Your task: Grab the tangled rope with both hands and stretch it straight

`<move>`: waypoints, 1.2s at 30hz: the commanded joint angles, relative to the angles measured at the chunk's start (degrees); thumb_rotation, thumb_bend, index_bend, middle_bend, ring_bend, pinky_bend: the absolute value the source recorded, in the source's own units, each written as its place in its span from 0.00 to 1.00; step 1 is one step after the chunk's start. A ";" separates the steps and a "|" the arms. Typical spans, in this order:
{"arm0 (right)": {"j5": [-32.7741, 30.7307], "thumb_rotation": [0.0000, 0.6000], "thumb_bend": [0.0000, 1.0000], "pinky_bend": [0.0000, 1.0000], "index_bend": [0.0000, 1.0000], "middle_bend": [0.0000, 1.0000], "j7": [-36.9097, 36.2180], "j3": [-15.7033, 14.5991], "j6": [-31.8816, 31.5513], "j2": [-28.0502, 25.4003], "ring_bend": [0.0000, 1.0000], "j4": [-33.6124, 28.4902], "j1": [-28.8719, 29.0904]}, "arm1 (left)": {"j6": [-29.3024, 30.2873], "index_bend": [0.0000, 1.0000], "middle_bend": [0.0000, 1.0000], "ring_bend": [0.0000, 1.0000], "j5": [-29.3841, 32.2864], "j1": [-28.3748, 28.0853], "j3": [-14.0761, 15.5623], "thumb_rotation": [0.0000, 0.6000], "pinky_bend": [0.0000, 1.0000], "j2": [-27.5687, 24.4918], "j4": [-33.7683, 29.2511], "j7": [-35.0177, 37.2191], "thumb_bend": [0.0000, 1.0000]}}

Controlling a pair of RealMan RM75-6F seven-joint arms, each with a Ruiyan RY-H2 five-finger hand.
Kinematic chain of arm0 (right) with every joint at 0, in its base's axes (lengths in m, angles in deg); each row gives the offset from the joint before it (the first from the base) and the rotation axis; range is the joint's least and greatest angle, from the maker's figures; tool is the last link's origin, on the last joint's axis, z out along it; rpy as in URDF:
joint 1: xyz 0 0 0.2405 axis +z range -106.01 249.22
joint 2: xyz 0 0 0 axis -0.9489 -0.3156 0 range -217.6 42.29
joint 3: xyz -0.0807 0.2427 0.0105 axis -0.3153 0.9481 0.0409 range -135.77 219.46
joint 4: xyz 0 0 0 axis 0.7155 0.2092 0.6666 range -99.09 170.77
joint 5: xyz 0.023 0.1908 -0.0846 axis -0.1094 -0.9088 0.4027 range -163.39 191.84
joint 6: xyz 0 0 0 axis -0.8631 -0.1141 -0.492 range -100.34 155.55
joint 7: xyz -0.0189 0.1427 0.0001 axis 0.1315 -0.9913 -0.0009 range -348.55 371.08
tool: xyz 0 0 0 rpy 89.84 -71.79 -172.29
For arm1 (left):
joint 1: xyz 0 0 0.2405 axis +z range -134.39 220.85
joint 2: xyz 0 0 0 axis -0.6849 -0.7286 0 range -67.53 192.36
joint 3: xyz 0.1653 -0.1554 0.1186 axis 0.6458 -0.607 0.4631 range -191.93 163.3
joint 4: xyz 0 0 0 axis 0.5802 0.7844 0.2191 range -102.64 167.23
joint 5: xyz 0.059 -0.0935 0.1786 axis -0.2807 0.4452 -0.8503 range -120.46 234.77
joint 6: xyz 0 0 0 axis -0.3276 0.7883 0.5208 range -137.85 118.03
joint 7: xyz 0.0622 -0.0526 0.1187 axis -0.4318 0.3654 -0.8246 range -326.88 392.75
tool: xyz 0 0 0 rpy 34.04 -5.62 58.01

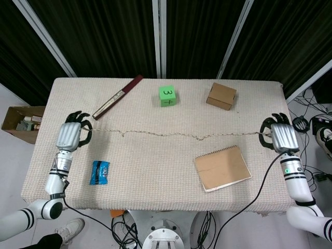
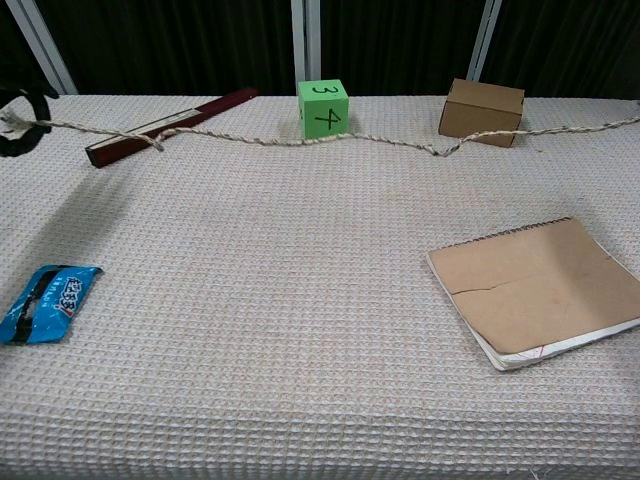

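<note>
A thin tan rope (image 1: 171, 135) runs almost straight across the table from left to right, with small kinks left in it (image 2: 300, 140). My left hand (image 1: 71, 136) grips its left end near the table's left edge; in the chest view only its fingers (image 2: 18, 122) show at the frame's left border. My right hand (image 1: 281, 137) grips the right end near the table's right edge and lies outside the chest view, where the rope runs off the right border.
Behind the rope stand a green cube (image 1: 167, 95), a small cardboard box (image 1: 221, 96) and a dark red flat stick (image 1: 117, 97). In front lie a brown notebook (image 1: 222, 167) and a blue snack packet (image 1: 99, 172). The table (image 1: 155, 181) has a beige woven cover.
</note>
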 commanded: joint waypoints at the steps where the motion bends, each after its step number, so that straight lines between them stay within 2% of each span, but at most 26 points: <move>1: -0.26 1.00 0.51 0.12 0.69 0.36 -2.91 -0.66 0.25 0.16 0.12 2.60 -1.81 | -0.48 0.61 0.23 0.11 0.89 1.12 0.08 1.00 0.13 -0.70 1.07 1.49 0.58; 14: 0.94 1.00 0.51 0.13 0.69 0.36 -7.27 -1.02 3.32 5.13 0.12 11.61 -2.78 | -5.89 0.61 0.23 0.11 2.02 -0.34 -0.90 1.00 0.13 2.84 8.70 2.77 0.58; 26: 0.57 1.00 0.51 0.12 0.69 0.36 -7.87 0.43 7.70 12.37 0.12 20.93 -0.38 | -13.95 0.61 0.23 0.11 4.89 -3.99 -3.02 1.00 0.13 7.98 19.92 3.71 0.58; 33: 0.87 1.00 0.51 0.13 0.69 0.35 -8.70 0.83 8.52 14.00 0.12 23.36 -0.31 | -14.72 0.60 0.23 0.11 4.54 -3.94 -3.09 1.00 0.13 9.01 21.91 5.05 0.58; 36: 1.12 1.00 0.51 0.12 0.69 0.35 -8.98 0.96 8.55 14.30 0.12 23.73 -0.42 | -14.50 0.57 0.23 0.11 3.99 -3.63 -2.84 1.00 0.13 8.97 21.76 5.46 0.57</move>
